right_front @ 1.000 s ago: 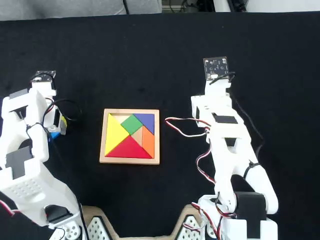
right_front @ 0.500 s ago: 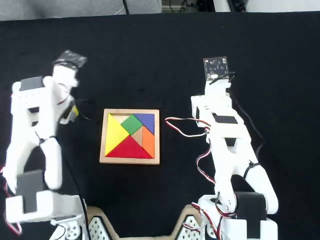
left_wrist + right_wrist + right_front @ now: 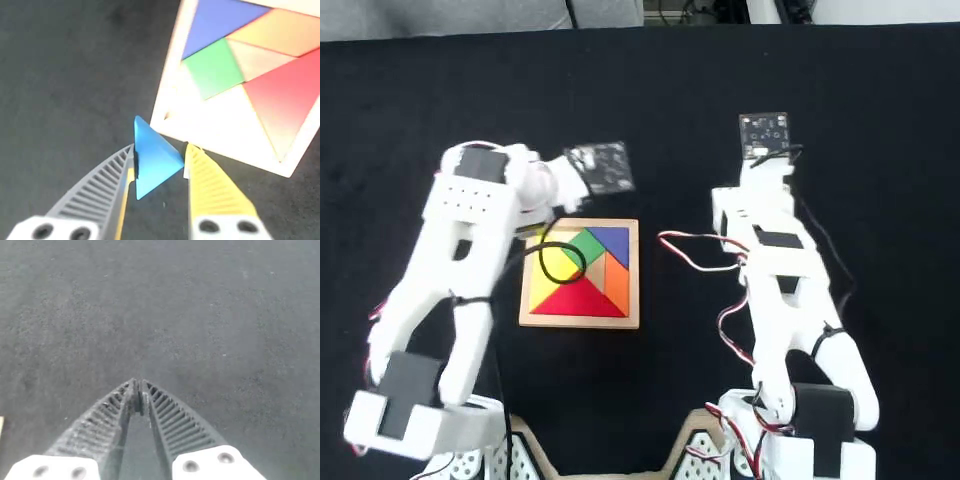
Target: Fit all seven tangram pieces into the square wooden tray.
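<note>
Holding what appears to be the seventh piece, the left arm [image 3: 460, 240] leans across the black desk [image 3: 720, 80] in the high view. Its wrist is above the square wooden tray [image 3: 580, 322]. In the tray a yellow triangle [image 3: 545, 285], red triangle [image 3: 578, 297], green square [image 3: 585, 247], dark blue triangle [image 3: 613, 240] and orange piece [image 3: 618, 282] already lie flat. The right arm [image 3: 780, 270] stands well apart on the tray's other side.

From the left wrist, the left claw [image 3: 160, 150] pinches a small blue triangle [image 3: 152, 160]. One finger runs along its long edge and the other presses the opposite corner. The piece is held over the dark desk, with the rim of the square wooden tray [image 3: 170, 80] just ahead of the claw's tips. The green square [image 3: 215, 67] and red triangle [image 3: 285, 100] lie farther beyond. The piece is probably light, stiff and thin, with smooth painted faces. An edge-to-corner hold like this could let it swivel, so a hold across two straight edges would likely be surer, and it should be lowered slowly. The open slot is hard to make out from here.

From the right wrist, the right claw [image 3: 137, 386] is pressed together on nothing, with bare desk [image 3: 200, 300] ahead of its tips.
</note>
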Robot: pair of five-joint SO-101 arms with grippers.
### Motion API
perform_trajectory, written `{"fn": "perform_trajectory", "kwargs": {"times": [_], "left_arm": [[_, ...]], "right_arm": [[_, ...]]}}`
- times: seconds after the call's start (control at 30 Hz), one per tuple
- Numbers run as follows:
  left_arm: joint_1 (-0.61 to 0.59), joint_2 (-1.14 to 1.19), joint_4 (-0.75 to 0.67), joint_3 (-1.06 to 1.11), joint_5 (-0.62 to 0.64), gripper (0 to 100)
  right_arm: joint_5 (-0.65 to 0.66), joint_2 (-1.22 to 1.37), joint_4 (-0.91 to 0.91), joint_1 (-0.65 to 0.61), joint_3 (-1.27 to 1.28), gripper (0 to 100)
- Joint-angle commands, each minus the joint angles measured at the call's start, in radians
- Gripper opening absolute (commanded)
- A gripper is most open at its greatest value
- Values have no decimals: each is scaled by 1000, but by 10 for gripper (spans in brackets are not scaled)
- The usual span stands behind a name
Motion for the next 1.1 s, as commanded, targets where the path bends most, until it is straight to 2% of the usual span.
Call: {"fn": "perform_trajectory", "kwargs": {"times": [0.0, 0.33, 0.43, 0.7, 0.77, 0.87, 0.93, 1.07], "left_arm": [[65, 114, -6, -85, -34, 62], [81, 351, -5, -248, -48, 63], [81, 381, -5, -246, -95, 63], [74, 393, -5, -240, -94, 66], [73, 393, -5, -240, -89, 116], [70, 394, -5, -240, -41, 250], [70, 394, -5, -240, -57, 312], [71, 394, -5, -240, -61, 298]], "right_arm": [[-3, -2, -23, 43, -5, 11], [-34, -4, -25, 55, -7, 11], [-34, -2, -35, 52, -5, 11], [-31, -2, -54, 49, 1, 11], [-31, -2, -54, 49, 1, 11], [-31, -2, -54, 48, 1, 11], [-31, -2, -52, 48, 1, 11], [-31, -2, -52, 48, 1, 11]]}}
